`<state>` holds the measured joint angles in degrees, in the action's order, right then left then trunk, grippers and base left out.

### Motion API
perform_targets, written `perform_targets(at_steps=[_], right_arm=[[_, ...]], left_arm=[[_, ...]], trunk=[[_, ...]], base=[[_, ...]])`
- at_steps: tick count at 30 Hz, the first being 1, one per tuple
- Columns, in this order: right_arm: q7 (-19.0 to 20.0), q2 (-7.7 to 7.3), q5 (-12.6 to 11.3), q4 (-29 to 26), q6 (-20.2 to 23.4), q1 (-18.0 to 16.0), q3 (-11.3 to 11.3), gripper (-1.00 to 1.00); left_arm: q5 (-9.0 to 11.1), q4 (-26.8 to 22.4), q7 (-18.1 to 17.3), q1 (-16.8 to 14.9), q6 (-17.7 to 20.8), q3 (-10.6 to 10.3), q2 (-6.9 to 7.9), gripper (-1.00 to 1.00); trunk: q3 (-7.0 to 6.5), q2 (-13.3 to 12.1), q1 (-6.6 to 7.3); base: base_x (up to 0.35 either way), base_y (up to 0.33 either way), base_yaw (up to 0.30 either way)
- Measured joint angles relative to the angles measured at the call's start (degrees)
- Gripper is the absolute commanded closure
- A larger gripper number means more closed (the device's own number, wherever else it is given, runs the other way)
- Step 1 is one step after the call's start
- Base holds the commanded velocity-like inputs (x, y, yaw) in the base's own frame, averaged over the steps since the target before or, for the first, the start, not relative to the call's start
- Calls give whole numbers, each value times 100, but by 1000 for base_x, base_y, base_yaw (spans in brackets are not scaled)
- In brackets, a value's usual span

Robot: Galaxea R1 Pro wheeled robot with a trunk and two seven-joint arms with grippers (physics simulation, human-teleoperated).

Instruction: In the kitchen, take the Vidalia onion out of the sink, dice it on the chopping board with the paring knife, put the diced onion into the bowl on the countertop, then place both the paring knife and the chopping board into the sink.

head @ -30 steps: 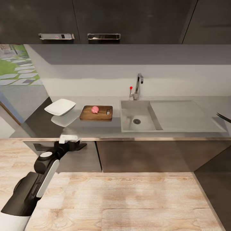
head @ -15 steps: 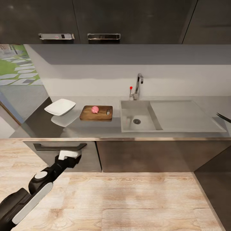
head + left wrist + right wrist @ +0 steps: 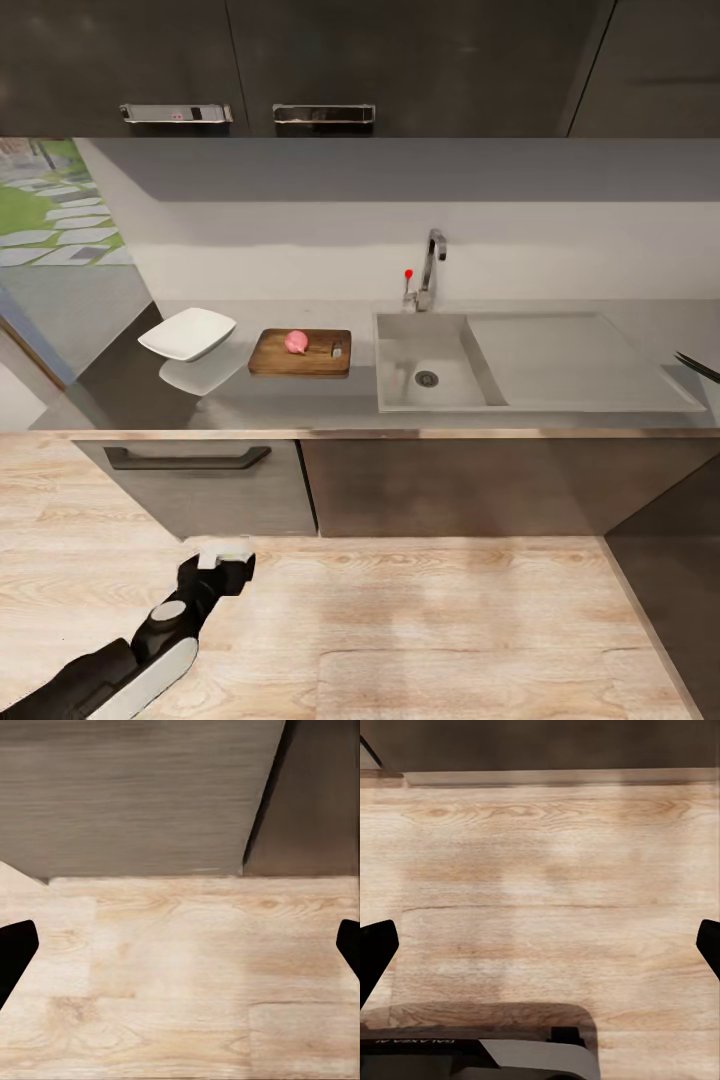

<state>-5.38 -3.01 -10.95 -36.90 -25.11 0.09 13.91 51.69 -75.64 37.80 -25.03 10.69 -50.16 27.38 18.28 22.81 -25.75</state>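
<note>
left gripper (image 3: 180,945) and right gripper (image 3: 540,945) spread wide over floor (image 3: 420,630), legible writing 'GALAXEA AI' on robot body

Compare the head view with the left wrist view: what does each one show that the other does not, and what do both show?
The head view alone shows the countertop with the sink, the Vidalia onion on the chopping board, the paring knife and the bowl. The left wrist view alone shows the left gripper up close, its dark fingertips wide apart with nothing between them. Both show the wooden floor and the dark cabinet fronts.
</note>
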Motion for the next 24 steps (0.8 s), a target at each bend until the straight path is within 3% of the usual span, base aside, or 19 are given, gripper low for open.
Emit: perform_targets(at_steps=[1, 2, 7, 10, 13, 19, 20, 22, 24], right_arm=[[-8, -3, -3, 0, 0, 0, -4, -100], [-10, -3, -4, 0, 0, 0, -5, -100], [-16, -6, -5, 0, 6, 0, -15, -100], [-17, -13, -5, 0, 8, 0, -27, -100], [-20, -19, -5, 0, 9, 0, -32, -100], [-16, -37, -5, 2, 13, 0, -40, -100], [-15, -38, -9, 1, 2, 0, -44, -100], [-23, -40, -24, 0, -5, 0, -97, -100], [-24, -41, -25, 0, -7, 0, -199, -100]], left_arm=[[23, 301, 11, 3, -369, -345, -99, -100], [20, 477, 14, 0, -542, -502, -153, -100], [8, 1347, 16, 1, -1191, -1063, -465, -100], [-4, 2079, 16, 3, -1519, -1445, -750, -100], [-4, 2422, 10, 2, -1635, -1566, -870, -100], [153, 3213, -11, 2, -2293, -2087, -1099, -100], [558, 3654, -60, 2, -2677, -2432, -1232, -100], [979, 3960, -313, 1, -2843, -2622, -1319, -100], [1251, 4165, -632, 0, -2898, -2688, -1352, -100]], trunk=[[1, -1, 0], [0, 0, 0], [0, 0, 0], [0, 0, 0], [0, 0, 0], [0, 0, 0], [0, 0, 0], [-10, 0, 0], [-23, 0, 0]], base=[[0, 0, 0], [0, 0, 0], [0, 0, 0], [0, 0, 0], [0, 0, 0], [0, 0, 0], [0, 0, 0], [0, 0, 0], [0, 0, 0]])
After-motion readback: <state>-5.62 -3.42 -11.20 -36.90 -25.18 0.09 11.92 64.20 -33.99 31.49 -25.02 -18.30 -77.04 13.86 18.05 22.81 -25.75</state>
